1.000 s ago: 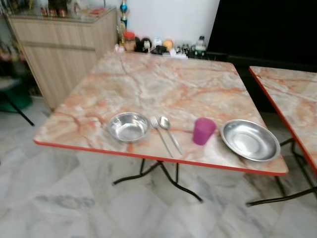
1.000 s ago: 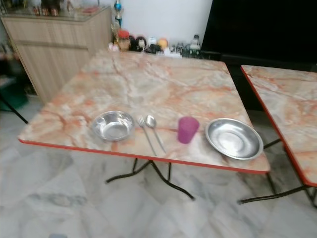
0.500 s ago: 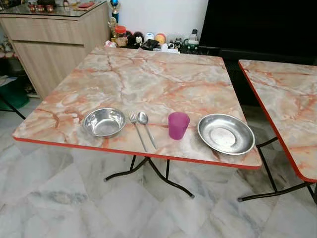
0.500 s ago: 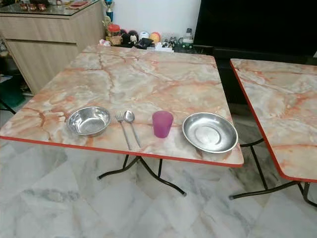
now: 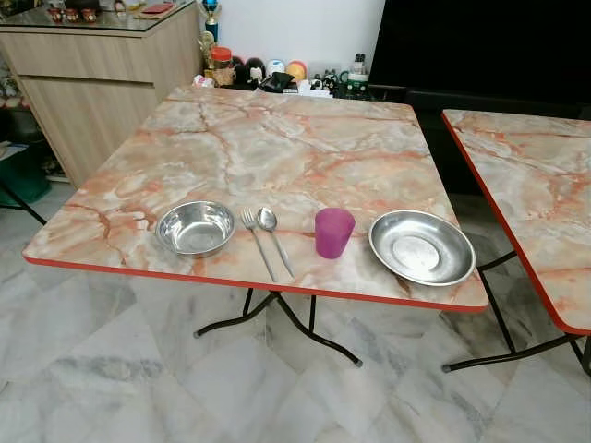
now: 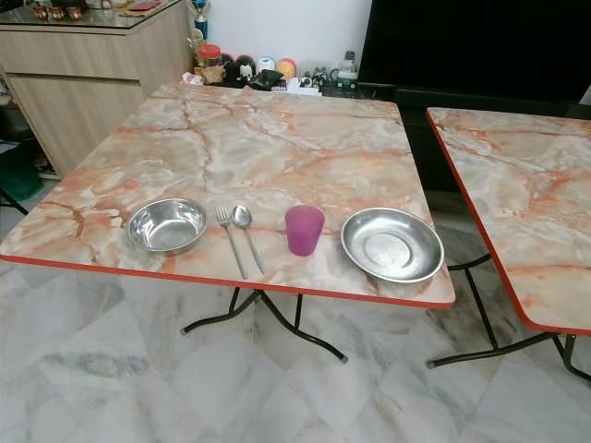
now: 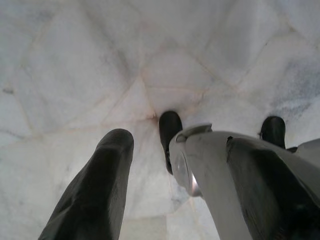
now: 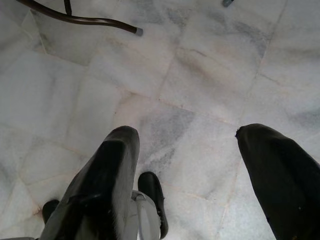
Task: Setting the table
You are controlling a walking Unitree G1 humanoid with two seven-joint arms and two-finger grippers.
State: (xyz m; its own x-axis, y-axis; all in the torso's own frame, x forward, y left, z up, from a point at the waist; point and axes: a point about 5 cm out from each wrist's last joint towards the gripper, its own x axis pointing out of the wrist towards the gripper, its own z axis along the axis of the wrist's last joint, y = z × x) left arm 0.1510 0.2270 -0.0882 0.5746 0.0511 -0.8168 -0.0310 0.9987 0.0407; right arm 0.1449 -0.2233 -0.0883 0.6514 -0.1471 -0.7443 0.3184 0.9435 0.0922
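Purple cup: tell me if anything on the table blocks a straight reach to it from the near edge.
Nothing visible does. The purple cup stands alone near the table's front edge, apart from the fork and spoon on one side and the plate on the other. Both grippers hang over the floor, fingers open.

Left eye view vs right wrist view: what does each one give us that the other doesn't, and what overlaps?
Left eye view: the marble table with a steel bowl, fork, spoon, purple cup and steel plate in a row near its front edge, plus a second table and a cabinet.

Right wrist view: the right claw, fingers open, hanging over the floor, and the robot's black feet below it.

Both: the pale marble floor and the table's black metal leg.
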